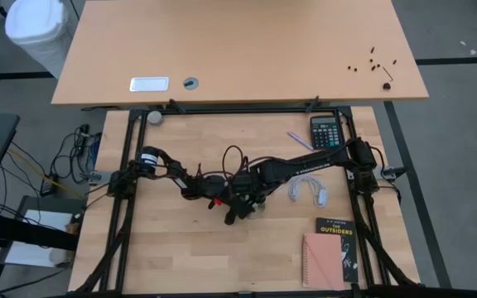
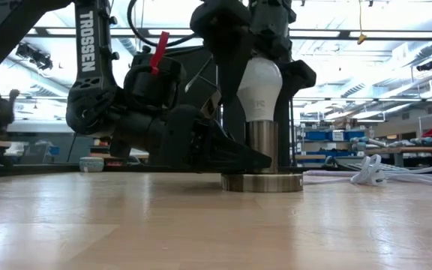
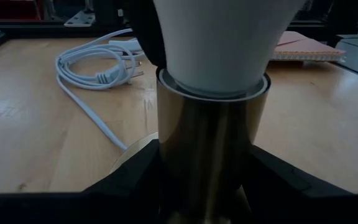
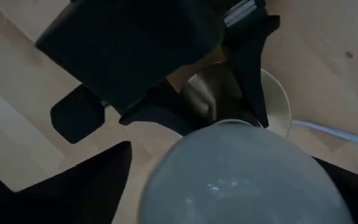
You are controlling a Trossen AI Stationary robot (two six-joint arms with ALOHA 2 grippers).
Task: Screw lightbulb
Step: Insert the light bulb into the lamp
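The white lightbulb (image 2: 259, 84) stands upright with its base in the silvery socket (image 2: 262, 147). The socket's round disc foot (image 2: 262, 182) rests flat on the wooden table. My left gripper (image 2: 240, 159) reaches in level at table height and is shut on the socket. My right gripper (image 2: 261, 71) comes down from above and is open around the bulb. In the high view both grippers meet at the table's middle (image 1: 240, 195). The bulb's screw base is hidden inside the socket. My left gripper pinches the socket's upright barrel (image 3: 210, 149) between its two fingers (image 3: 135, 174), low down near the foot. The fingers lie level, coming from the table's left. The socket stands upright on its foot. My right gripper has the bulb's wide round upper part (image 4: 247, 177) between its two open fingers (image 4: 79, 180). The fingers come from above, pointing down, one on each side of the bulb (image 2: 237, 75). The bulb stands upright in the socket.
The socket's white cord (image 1: 308, 190) lies coiled to the right of the grippers. A calculator (image 1: 327, 131) and a pen (image 1: 298, 139) lie at the far right. A book (image 1: 338, 240) and a pink notebook (image 1: 321, 261) lie at the near right.
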